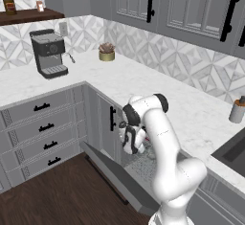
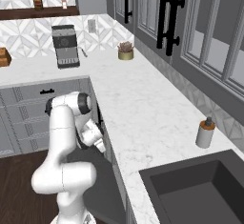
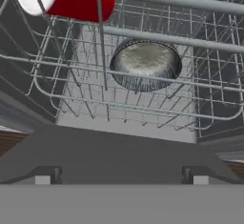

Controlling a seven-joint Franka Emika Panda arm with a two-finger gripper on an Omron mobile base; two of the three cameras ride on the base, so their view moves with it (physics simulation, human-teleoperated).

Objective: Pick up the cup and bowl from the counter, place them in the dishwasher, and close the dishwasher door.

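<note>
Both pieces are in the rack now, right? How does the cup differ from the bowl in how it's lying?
The small red plastic party cup lies tipped on its side, white inside showing at one end; the shallow round grey metallic bowl sits upright, opening up. The cup is bright red and smooth, the bowl dull and speckled. The cup is at the view's upper corner, the bowl mid-rack. Both rest inside the dishwasher's grey wire rack.

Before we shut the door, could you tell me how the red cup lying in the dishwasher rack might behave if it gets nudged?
The cup lies on its side, so its round tapered wall would probably let it roll in a curve. It looks thin and plastic, likely light and easily shifted. The wire rack around it would probably stop it quickly, short of the bowl.
</note>
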